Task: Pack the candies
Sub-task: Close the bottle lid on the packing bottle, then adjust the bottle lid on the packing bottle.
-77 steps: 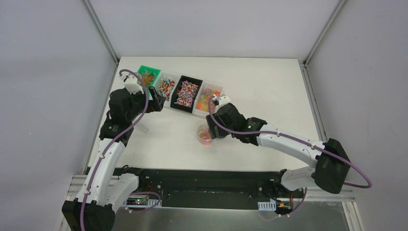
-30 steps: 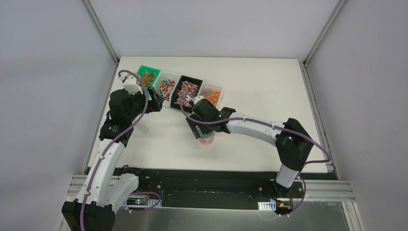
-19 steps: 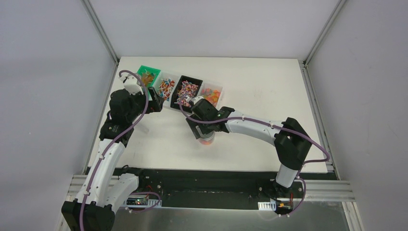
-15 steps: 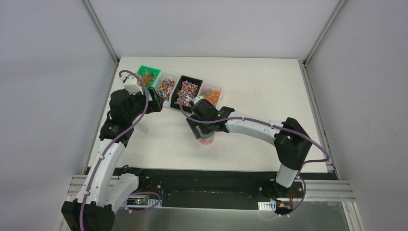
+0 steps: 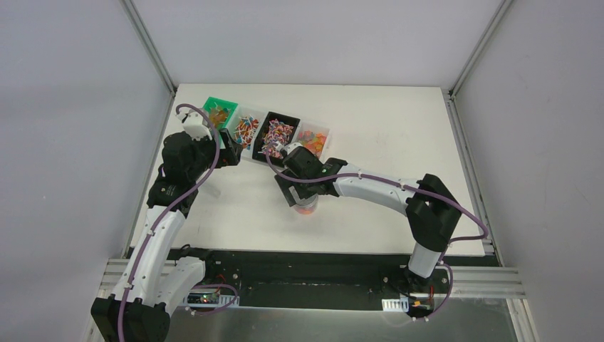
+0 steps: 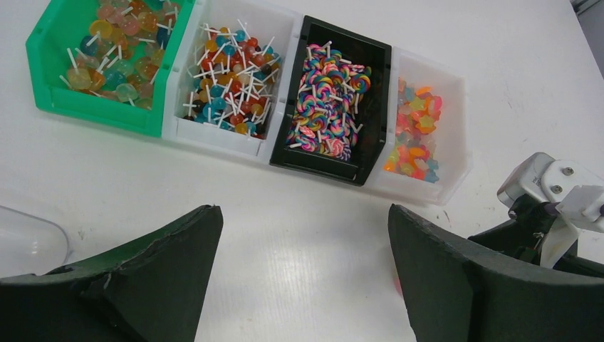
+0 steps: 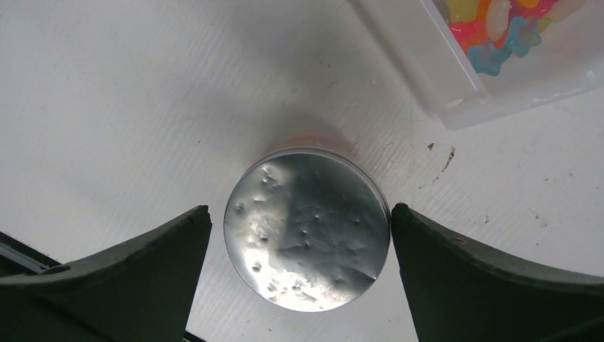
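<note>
The candies lie in four bins: a green bin (image 6: 107,50), a white bin (image 6: 231,71), a black bin (image 6: 331,92) and a clear bin of gummies (image 6: 417,128). In the right wrist view a grey round lid (image 7: 308,229) sits on a small jar. The jar's orange-red contents show only at its edge in the top view (image 5: 305,209). My right gripper (image 7: 300,206) is open and points down at a slant, with one finger on each side of the lid. It covers the jar in the top view (image 5: 299,196). My left gripper (image 6: 302,211) is open and empty over bare table, near the bins.
The bins (image 5: 267,134) stand in a row at the table's back left. A clear plastic container (image 6: 28,239) lies by my left gripper's left finger. The right arm's wrist (image 6: 552,185) shows at the right of the left wrist view.
My right gripper has swung left from beside the open jar to directly above it, and the grey lid now sits on the jar. It has been still for the last second. The left arm has not moved.
</note>
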{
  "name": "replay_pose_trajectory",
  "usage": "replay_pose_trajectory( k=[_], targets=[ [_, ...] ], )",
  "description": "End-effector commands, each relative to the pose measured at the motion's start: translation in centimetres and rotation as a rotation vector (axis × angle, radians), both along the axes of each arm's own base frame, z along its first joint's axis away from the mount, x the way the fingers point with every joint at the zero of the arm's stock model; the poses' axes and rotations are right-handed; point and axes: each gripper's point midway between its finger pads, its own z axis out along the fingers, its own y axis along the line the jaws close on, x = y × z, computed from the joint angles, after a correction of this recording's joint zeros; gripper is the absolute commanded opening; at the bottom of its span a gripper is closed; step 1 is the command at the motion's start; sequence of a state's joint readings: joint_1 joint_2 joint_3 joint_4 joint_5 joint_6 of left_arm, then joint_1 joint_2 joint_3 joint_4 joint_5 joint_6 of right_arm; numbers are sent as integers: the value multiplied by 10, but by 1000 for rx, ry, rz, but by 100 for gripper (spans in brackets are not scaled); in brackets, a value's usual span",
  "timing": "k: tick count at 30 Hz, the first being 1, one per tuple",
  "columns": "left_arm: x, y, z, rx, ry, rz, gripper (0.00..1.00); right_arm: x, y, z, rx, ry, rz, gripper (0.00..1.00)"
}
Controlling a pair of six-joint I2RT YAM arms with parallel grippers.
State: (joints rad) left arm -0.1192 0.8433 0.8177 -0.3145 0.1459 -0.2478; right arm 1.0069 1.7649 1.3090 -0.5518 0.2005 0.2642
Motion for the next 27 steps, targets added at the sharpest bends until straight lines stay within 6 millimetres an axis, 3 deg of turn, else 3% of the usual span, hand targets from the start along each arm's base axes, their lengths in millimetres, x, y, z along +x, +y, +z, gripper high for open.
replay_pose_trajectory(
  k=[1, 4, 8, 16, 20, 27],
  targets=[
    [2, 2, 10, 12, -39, 11, 90, 6, 10, 28, 75, -46, -22, 100],
    [3, 8, 9, 12, -28, 54, 98, 9, 9, 41, 101, -66, -37, 100],
    [3, 6, 7, -13, -15, 56, 99, 13, 0, 55, 130, -87, -76, 100],
    [-5, -50, 8, -173, 29, -229, 92, 18, -21, 71, 239, -99, -98, 99],
    [-7, -72, -3, -303, 89, -302, 87, 13, -32, 59, 290, -62, -97, 89],
    [-14, -110, -51, -362, 249, -346, 79, 10, -47, 52, 352, -52, -111, 67]
  ],
)
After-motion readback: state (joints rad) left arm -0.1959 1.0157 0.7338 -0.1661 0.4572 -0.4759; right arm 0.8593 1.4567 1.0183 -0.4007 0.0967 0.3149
